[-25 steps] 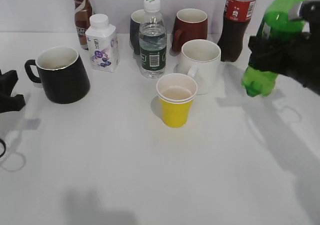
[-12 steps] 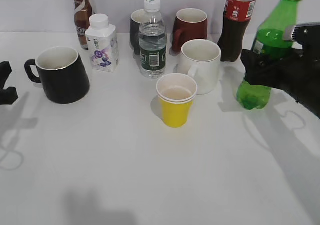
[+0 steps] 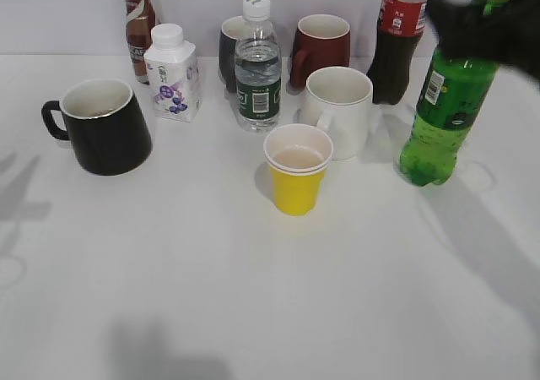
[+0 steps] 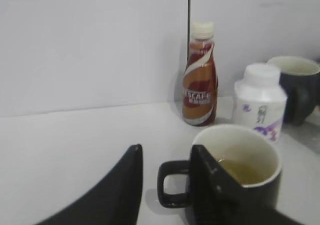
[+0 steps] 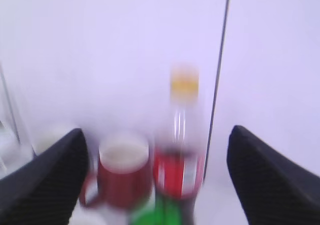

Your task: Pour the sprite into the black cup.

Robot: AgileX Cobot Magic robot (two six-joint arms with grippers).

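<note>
The sprite (image 3: pixel 439 101), a green bottle with its cap on, stands upright on the table at the right, by the cola bottle. My right gripper (image 3: pixel 494 25) is a dark blur around its neck, open and holding nothing. In the right wrist view its jaws (image 5: pixel 157 180) are spread wide, and the sprite's green top (image 5: pixel 157 216) shows below them. The black cup (image 3: pixel 105 127) stands at the left with some yellowish liquid in it (image 4: pixel 240 172). My left gripper (image 4: pixel 167 157) is open, well back from the cup's handle. It is out of the exterior view.
A yellow paper cup (image 3: pixel 297 173) and a white mug (image 3: pixel 342 110) stand mid-table. Behind are a water bottle (image 3: pixel 257 72), a dark red mug (image 3: pixel 322 46), a narrow dark mug (image 3: pixel 229 51), a cola bottle (image 3: pixel 401 42), a white carton (image 3: pixel 173 72) and a brown bottle (image 3: pixel 137 21).
My right gripper brought the tilted sprite upright, set it on the table, let go and rose. My left gripper drew back out of the exterior view.
</note>
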